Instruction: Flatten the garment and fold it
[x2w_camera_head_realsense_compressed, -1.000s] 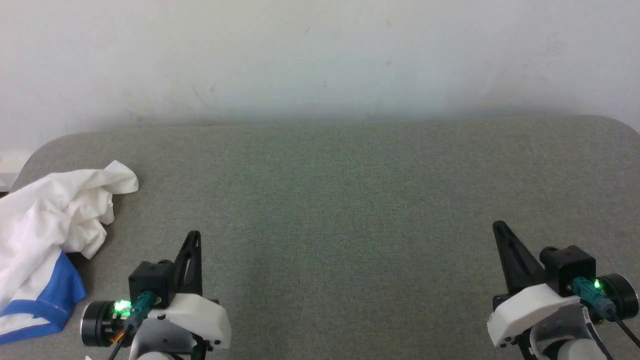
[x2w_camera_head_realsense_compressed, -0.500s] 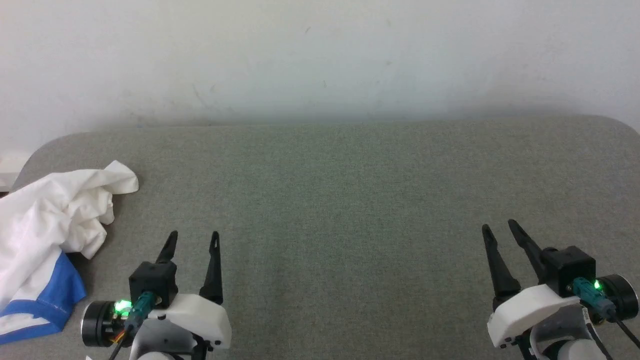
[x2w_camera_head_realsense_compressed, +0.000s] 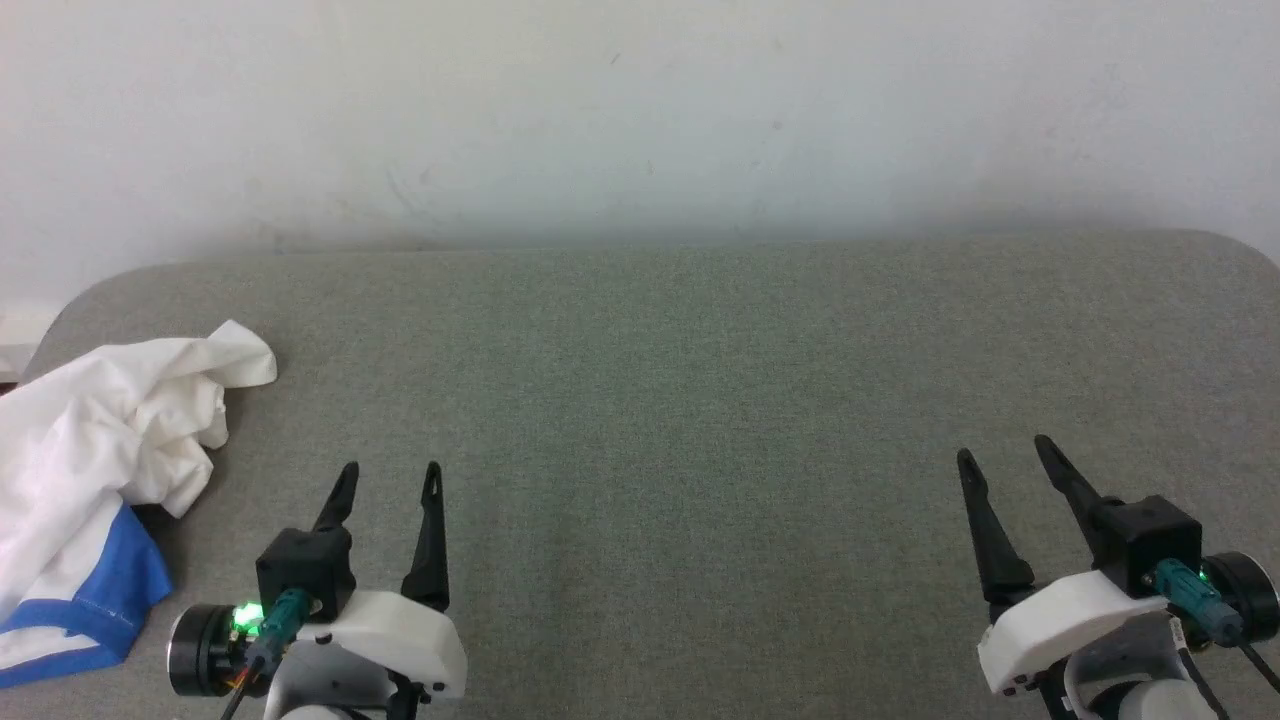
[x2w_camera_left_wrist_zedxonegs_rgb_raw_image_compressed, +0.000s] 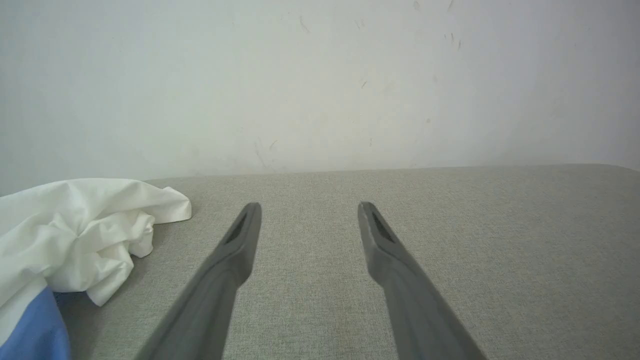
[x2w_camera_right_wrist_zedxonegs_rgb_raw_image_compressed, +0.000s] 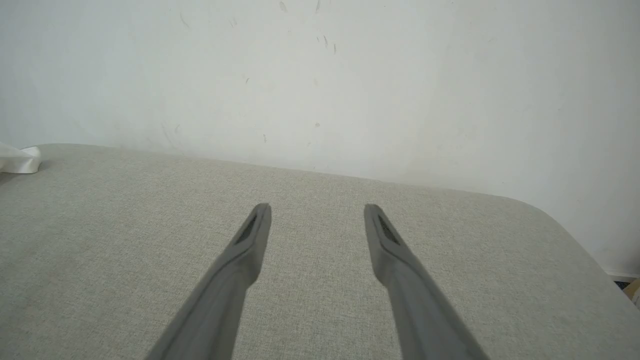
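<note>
The garment (x2w_camera_head_realsense_compressed: 90, 460) lies crumpled at the table's left edge, white fabric with a bright blue part at its near end. It also fills the lower left of the left wrist view, garment (x2w_camera_left_wrist_zedxonegs_rgb_raw_image_compressed: 85, 230), and a white tip of the garment (x2w_camera_right_wrist_zedxonegs_rgb_raw_image_compressed: 19, 159) peeks in at the left of the right wrist view. My left gripper (x2w_camera_head_realsense_compressed: 390, 478) hovers open just right of the cloth, nothing between its fingers. Far across the table, my right gripper (x2w_camera_head_realsense_compressed: 1003, 455) stands open and empty too.
The grey fabric-covered table (x2w_camera_head_realsense_compressed: 660, 400) has rounded far corners and stands against a plain white wall (x2w_camera_head_realsense_compressed: 640, 110). Wide bare surface stretches between the two grippers and beyond them.
Both grippers went from shut to open, the fingers spreading wide. The garment has not moved.
</note>
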